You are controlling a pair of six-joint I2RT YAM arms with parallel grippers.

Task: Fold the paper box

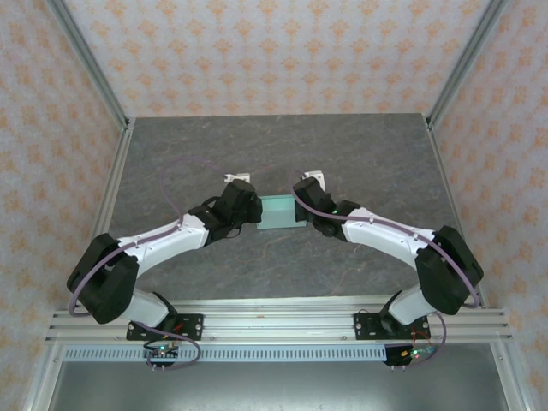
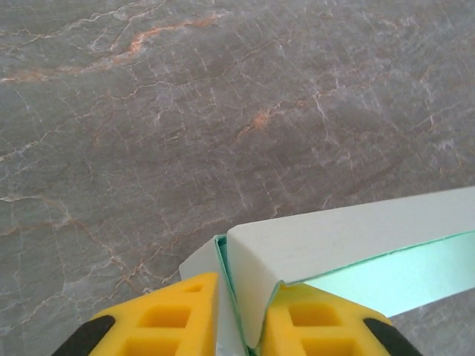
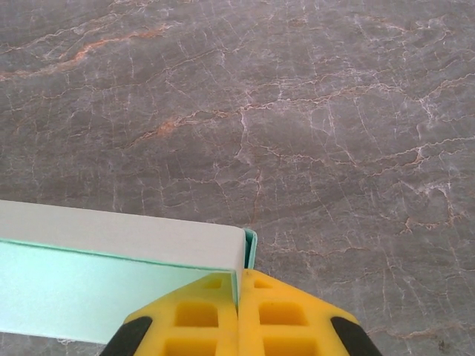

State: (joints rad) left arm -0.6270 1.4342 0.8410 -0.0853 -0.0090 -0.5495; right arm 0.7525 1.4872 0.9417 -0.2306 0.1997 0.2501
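the grey, marble-veined table (image 1: 257,145) was the largest thing, with silver aluminium frame rails (image 1: 111,197) along its left and right edges. the white-and-black left arm (image 1: 163,235) and right arm (image 1: 385,233) reached in from the near edge and met near the table's middle, well apart from the rails. between them was the pale mint-green thin-card paper box (image 1: 280,214), already a shallow rectangular shape rather than a flat sheet; whether it rested on the table or hung just above it could not be told. the left gripper (image 2: 245,285) had its yellow fingers (image 2: 167,315) on either side of the box's folded end, with the layered card filling the gap between them. the right gripper (image 3: 237,278) was pinched together on a thin flap at the opposite end. the step in hand looked like closing the end flaps. the next move probably called for one end to stay held firmly while the other eased its flap home in a short, gentle motion, since card this thin would crease. at the left end the layered edges splayed slightly, and at the right a mint edge stood just past the panel. there was open table on every side for moving.
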